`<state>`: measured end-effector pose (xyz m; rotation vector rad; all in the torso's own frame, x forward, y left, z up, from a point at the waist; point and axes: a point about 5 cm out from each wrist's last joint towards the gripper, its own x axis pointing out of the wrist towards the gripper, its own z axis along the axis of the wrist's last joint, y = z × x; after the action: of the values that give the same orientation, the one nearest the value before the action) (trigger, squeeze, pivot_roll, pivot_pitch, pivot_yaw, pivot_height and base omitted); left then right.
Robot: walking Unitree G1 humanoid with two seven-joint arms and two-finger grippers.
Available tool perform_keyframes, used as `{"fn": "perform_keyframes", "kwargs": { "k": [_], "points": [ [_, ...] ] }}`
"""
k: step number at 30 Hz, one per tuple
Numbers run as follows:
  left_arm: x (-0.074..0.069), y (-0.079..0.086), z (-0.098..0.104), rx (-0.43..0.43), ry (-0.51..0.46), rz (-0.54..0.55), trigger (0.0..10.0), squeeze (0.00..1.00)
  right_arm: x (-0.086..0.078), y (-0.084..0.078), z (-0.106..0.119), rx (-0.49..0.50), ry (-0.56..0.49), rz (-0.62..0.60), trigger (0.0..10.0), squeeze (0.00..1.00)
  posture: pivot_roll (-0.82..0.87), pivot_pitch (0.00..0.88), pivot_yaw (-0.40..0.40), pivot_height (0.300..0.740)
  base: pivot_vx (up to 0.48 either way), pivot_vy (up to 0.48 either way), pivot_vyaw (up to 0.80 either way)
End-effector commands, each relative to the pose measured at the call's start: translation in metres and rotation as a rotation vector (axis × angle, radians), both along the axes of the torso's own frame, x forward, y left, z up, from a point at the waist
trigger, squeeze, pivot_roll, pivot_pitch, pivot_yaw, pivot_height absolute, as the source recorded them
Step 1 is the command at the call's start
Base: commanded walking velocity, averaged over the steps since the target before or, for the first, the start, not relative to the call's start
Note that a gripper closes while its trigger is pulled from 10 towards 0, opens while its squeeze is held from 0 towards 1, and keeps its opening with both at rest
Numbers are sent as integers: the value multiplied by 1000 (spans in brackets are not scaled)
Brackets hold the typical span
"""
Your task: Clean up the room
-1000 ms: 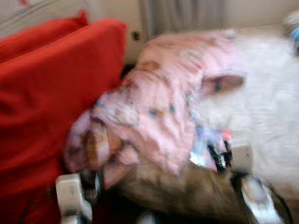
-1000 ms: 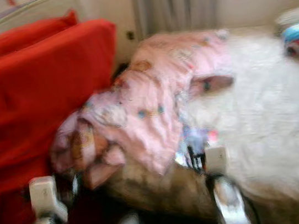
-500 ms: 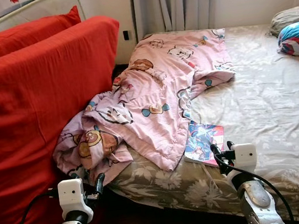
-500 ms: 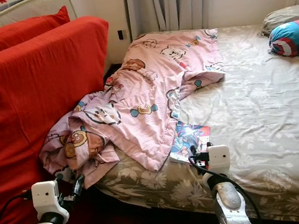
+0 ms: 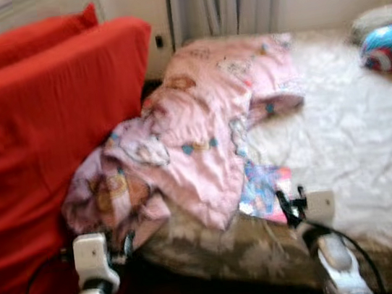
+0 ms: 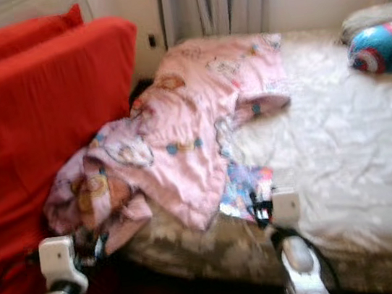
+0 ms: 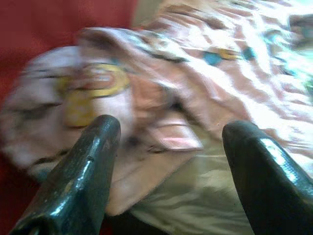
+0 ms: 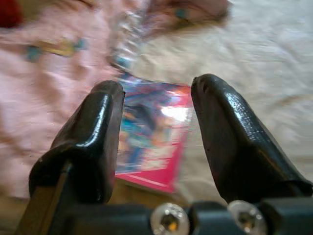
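The robot stands at the foot of a bed (image 5: 355, 139), both arms raised toward its near edge, probably because the clutter worth clearing lies there. One pink blanket (image 5: 194, 132) is bunched across the bed's left side and spills over the edge against two red cushions (image 5: 40, 132) propped upright beside it. One magazine (image 5: 264, 192) with a bright cover lies flat on the sheet, its upper edge tucked just under the blanket's hem. The right gripper (image 5: 291, 203) hovers just short of the magazine with its fingers spread wide and nothing between them; in the right wrist view the magazine (image 8: 154, 139) sits framed between the two fingers, which suggests it is being lined up as the first thing to lift. The left gripper (image 5: 122, 246) hangs low by the blanket's drooping corner, also wide apart and empty, facing the crumpled folds. At the far end lie two pillows (image 5: 390, 46), one blue and red, one grey behind it, though blur makes the grey one hard to confirm.
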<state>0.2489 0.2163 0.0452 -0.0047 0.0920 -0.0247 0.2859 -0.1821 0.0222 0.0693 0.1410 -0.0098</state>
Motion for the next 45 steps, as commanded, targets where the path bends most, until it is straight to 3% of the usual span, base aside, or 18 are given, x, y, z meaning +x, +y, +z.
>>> {"fn": "perform_keyframes", "kwargs": {
  "k": [1,13,23,30,37,38,41,43,44,45],
  "points": [
    [3,4,6,15,-14,2,10000,0,3,3,1,11,-2,-1,10000,0,49,40,31,605,285,0,0],
    [1,4,8,15,-19,-1,10000,0,5,7,2,15,5,9,10000,0,46,59,35,605,256,0,0],
    [-3,6,20,19,-49,-9,10000,0,13,13,0,19,60,42,10000,0,88,151,36,605,0,0,0],
    [-5,15,30,35,-64,21,10000,0,14,19,-8,40,145,29,10000,0,154,282,59,605,0,0,0],
    [-13,10,30,22,-43,33,10000,0,17,18,-10,160,193,-79,10000,0,168,346,63,605,0,0,0],
    [-15,10,30,19,-39,35,10000,0,18,18,-10,175,190,-83,10000,1000,170,361,60,605,0,0,0],
    [-21,8,31,17,-37,35,10000,0,21,19,-6,196,169,-73,10000,1000,184,381,52,605,0,0,0],
    [-24,8,32,19,-32,43,10000,0,26,22,0,196,141,-46,10000,945,189,387,49,605,0,0,0],
    [-25,8,32,21,-30,48,10000,0,28,22,2,200,130,-41,10000,0,190,387,48,605,0,0,0],
    [-27,9,33,23,-27,55,10000,0,30,22,5,208,116,-35,10000,0,194,388,48,605,0,0,0]
  ]
}}
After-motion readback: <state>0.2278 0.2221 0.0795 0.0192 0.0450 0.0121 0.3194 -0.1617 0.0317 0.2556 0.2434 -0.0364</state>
